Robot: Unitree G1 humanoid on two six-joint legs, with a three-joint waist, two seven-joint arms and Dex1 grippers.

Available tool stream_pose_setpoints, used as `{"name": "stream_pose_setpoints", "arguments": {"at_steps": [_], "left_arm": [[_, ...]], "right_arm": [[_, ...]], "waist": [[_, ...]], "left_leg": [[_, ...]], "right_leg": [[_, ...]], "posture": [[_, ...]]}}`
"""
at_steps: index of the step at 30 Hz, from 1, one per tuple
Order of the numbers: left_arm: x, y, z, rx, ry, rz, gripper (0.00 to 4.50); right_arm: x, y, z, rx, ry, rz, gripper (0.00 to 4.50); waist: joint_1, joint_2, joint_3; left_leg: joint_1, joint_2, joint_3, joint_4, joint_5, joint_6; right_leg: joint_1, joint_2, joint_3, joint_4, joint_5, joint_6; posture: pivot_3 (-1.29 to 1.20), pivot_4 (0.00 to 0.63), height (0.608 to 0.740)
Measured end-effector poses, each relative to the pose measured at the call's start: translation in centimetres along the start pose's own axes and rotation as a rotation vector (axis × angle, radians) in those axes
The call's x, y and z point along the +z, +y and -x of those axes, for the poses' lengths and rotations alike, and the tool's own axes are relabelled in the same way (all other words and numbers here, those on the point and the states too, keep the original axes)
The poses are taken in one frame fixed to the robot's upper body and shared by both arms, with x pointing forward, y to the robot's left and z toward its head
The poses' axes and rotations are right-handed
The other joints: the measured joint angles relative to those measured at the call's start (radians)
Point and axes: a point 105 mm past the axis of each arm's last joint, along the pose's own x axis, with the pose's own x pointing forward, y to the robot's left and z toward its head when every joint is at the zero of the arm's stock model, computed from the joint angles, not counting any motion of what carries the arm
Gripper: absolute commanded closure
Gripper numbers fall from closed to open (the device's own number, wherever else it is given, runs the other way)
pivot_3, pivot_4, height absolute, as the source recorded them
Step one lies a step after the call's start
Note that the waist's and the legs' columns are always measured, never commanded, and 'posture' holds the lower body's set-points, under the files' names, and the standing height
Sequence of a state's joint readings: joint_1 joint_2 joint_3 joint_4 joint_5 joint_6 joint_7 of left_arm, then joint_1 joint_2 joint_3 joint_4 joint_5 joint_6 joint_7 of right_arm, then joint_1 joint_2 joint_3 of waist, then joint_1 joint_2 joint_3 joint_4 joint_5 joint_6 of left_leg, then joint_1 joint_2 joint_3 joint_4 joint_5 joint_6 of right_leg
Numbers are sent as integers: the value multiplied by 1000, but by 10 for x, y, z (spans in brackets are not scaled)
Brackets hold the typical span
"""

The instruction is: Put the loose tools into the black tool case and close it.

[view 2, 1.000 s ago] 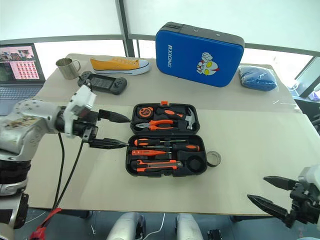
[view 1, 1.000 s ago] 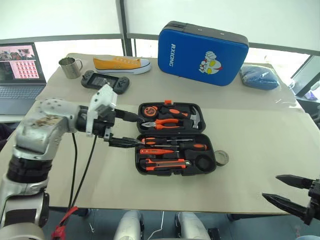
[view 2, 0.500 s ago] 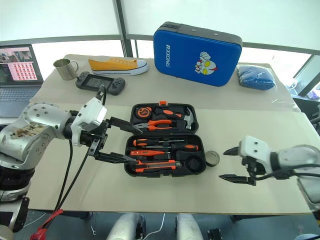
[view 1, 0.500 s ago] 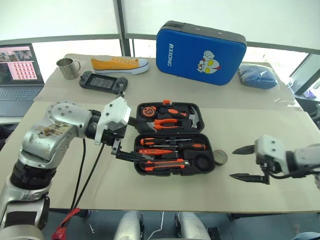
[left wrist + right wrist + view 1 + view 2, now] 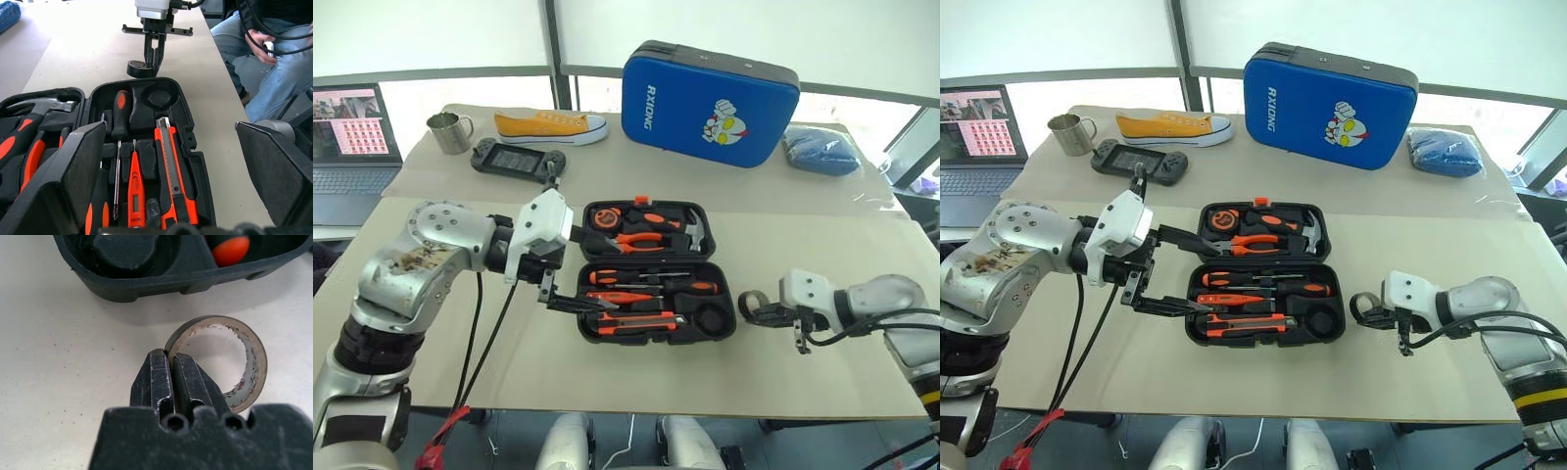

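Observation:
The black tool case (image 5: 712, 317) lies open mid-table. Its near half holds a black-and-orange screwdriver (image 5: 690, 287), a slim orange screwdriver (image 5: 617, 297) and the utility knife (image 5: 636, 320); a round slot at its right end is empty. The small dark tape roll (image 5: 751, 304) lies on the table just right of the case. My right gripper (image 5: 762, 313) is shut on the roll's near wall (image 5: 260, 367), its fingertips (image 5: 157, 367) pressed together there. Over the case's left edge my left gripper (image 5: 605, 274) hangs open, holding nothing.
The lid half holds pliers (image 5: 641, 238), a hammer and a tape measure. Along the back are a blue cartoon case (image 5: 710, 103), blue cloth (image 5: 820, 152), yellow shoe (image 5: 551, 124), game controller (image 5: 516, 159), metal mug (image 5: 450, 132) and laptop (image 5: 352, 137). A seated person (image 5: 264, 63) is beyond the table's near edge.
My right arm swung in from the table's near right corner to the tape roll, and its gripper went from open to shut. The left gripper edged slightly toward the case, still open.

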State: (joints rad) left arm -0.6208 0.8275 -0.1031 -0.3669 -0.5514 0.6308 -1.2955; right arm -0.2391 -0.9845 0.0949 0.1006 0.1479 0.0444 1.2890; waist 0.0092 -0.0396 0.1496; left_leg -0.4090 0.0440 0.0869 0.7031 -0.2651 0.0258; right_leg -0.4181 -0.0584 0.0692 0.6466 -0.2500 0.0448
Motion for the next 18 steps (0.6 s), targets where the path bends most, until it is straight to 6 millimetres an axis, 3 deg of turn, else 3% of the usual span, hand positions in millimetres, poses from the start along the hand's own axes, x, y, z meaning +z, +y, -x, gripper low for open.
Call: {"name": "stream_pose_setpoints", "arguments": {"at_steps": [4, 8, 13, 18], "left_arm": [[0, 0, -1, 4, -1, -7, 0], [-1, -2, -5, -13, 12, -26, 0], [-4, -5, -7, -31, 18, -35, 0], [-4, -4, -7, -29, 25, -44, 0]], "right_arm": [[-1, 17, 21, 64, -16, -75, 4481], [43, 25, 31, 103, -156, -41, 4481], [86, 34, 8, 140, -242, 40, 4481], [90, 33, -16, 154, -179, 90, 4481]], "waist": [[6, 0, 0], [-8, 0, 0], [-13, 0, 0], [-4, 0, 0]], "left_leg": [[-1, 0, -1, 0, 0, 0], [1, 2, -4, 0, 0, 0], [0, 1, -3, -1, 0, 0], [-1, 1, -1, 1, 0, 0]], "right_leg": [[-1, -1, 0, 0, 0, 0], [0, 2, 1, 1, 0, -1], [-1, 1, 1, 1, 0, -1], [-2, 0, 0, 0, 0, 0]], "posture": [[0, 150, 740], [0, 150, 740], [0, 150, 740], [0, 150, 740]]}}
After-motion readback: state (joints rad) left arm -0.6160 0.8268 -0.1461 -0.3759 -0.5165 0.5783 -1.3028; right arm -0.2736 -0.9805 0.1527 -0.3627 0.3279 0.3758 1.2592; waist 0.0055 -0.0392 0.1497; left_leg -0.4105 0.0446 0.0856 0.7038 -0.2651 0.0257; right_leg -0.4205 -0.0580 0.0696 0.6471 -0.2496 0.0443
